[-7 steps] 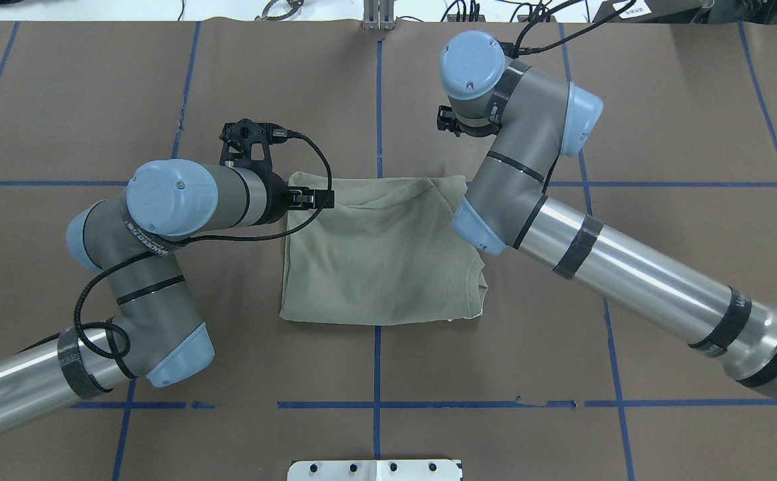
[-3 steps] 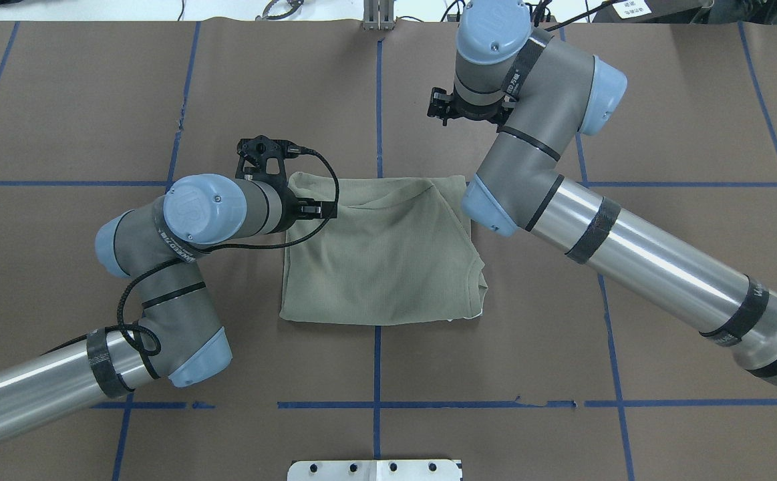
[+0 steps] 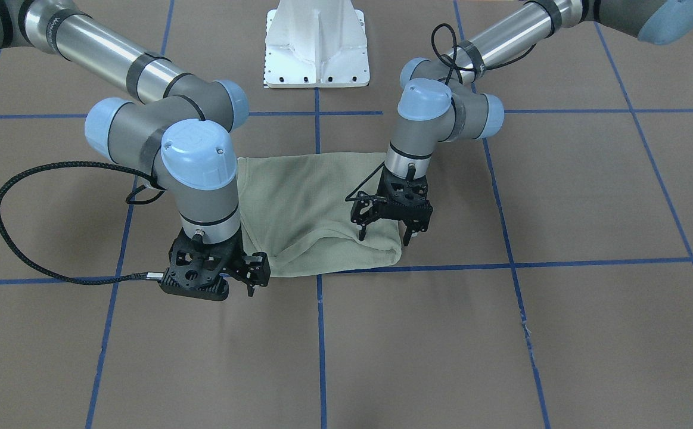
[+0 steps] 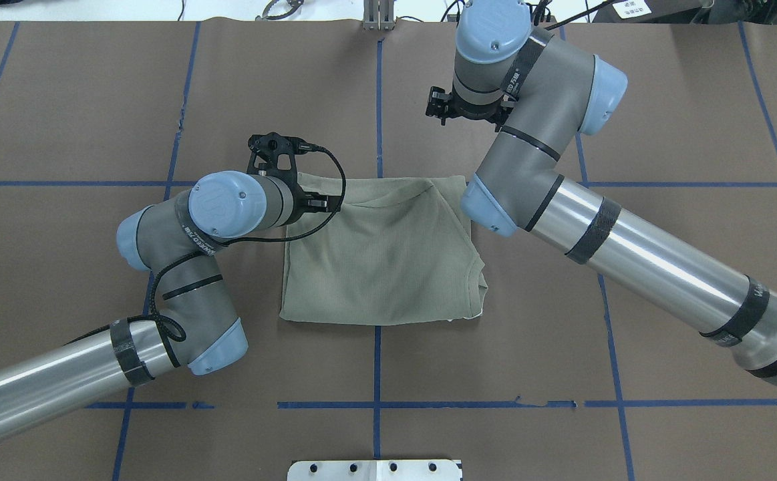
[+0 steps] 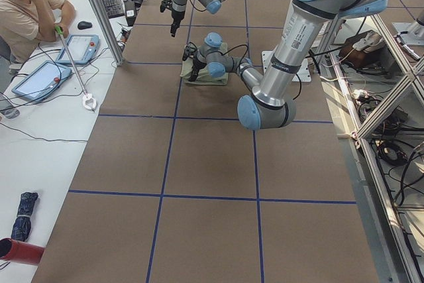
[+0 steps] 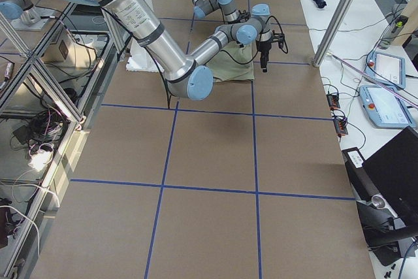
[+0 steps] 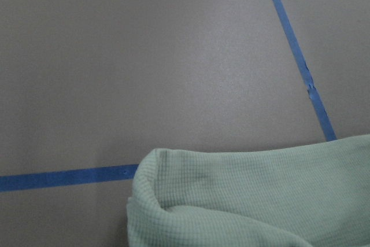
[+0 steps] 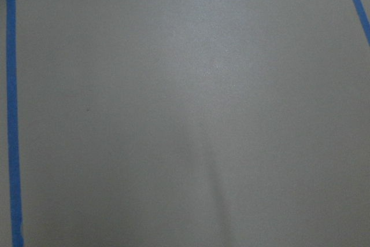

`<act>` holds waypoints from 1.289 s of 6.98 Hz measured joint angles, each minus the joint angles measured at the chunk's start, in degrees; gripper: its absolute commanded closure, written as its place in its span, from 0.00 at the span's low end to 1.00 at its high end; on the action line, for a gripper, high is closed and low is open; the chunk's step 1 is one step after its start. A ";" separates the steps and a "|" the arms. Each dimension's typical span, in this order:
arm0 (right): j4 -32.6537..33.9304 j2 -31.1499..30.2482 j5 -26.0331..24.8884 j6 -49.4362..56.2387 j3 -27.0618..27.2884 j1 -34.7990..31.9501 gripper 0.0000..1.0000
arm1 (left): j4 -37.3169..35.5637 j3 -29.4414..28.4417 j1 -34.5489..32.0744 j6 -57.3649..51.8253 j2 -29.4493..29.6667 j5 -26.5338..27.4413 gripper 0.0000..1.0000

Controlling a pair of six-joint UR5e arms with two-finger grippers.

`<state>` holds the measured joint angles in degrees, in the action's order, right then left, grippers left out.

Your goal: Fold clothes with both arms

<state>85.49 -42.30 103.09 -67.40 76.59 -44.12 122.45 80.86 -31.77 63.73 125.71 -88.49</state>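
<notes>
Shirt (image 4: 381, 260) likely soft, limp, light; best pinched at its far-edge corners. Left fingers (image 3: 407, 231) spread; right fingers (image 3: 258, 268): spread too.

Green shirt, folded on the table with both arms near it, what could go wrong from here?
1. The left gripper hangs open over the shirt's far corner; closing there might pinch only the top layer and pull the fold apart.
2. The left arm's black cable loops over the cloth and could snag or drag it.
3. The right gripper is off the shirt, so a one-sided lift may skew it.
</notes>
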 measured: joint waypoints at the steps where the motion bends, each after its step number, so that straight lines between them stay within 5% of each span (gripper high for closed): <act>1: -0.03 -0.06 0.00 0.01 0.01 0.00 0.00 | 0.10 -1.89 -1.77 -1.25 0.27 0.62 0.00; 4: -0.09 -0.20 0.07 0.09 0.07 -0.01 0.00 | 0.32 -4.97 -9.70 -11.67 0.32 0.11 0.00; 5: -0.05 -0.20 0.63 0.35 0.49 -0.31 0.00 | 0.11 -4.40 -12.25 -14.14 0.19 -3.66 0.00; 7: 2.31 -1.70 6.39 5.24 3.52 -3.78 0.00 | -4.19 3.00 -17.40 -22.44 -2.82 -13.78 0.00; 9: 12.94 -8.95 11.05 22.09 14.14 -10.77 0.00 | -20.32 16.88 -24.65 -38.58 -6.89 -20.69 0.00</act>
<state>98.44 -51.25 114.14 -45.31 90.73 -54.90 102.13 97.74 -56.42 25.15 118.82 -109.17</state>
